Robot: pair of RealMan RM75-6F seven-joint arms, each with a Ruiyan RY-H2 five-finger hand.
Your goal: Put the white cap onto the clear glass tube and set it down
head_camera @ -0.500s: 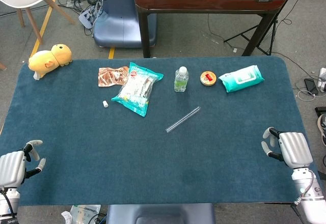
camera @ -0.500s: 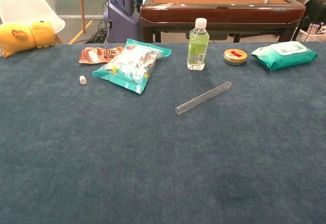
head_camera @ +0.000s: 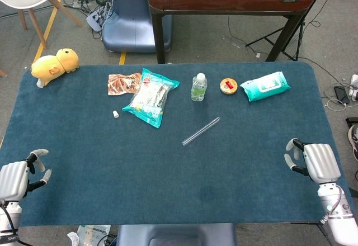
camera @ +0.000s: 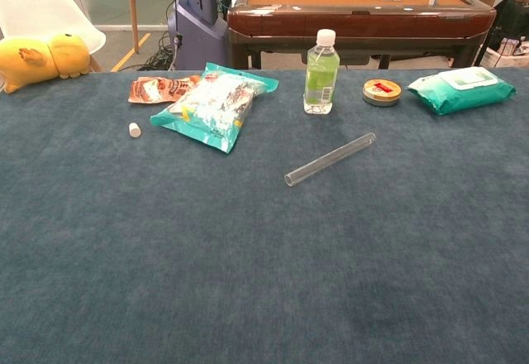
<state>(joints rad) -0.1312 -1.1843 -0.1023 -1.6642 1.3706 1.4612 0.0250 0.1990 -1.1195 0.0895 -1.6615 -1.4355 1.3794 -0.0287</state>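
The clear glass tube lies flat near the middle of the blue table mat, slanting up to the right; the chest view shows the tube too. The small white cap rests on the mat left of a teal snack bag, and the cap is far from the tube. My left hand hovers at the near left corner, empty, fingers apart. My right hand sits at the near right edge, also empty with fingers apart. Neither hand shows in the chest view.
A teal snack bag, an orange packet, a small green bottle, a round tin and a wipes pack line the far half. A yellow plush duck sits at the far left corner.
Both hands have shifted slightly; the right hand drifted a little left, the left hand a little up. The tube and cap have not moved.
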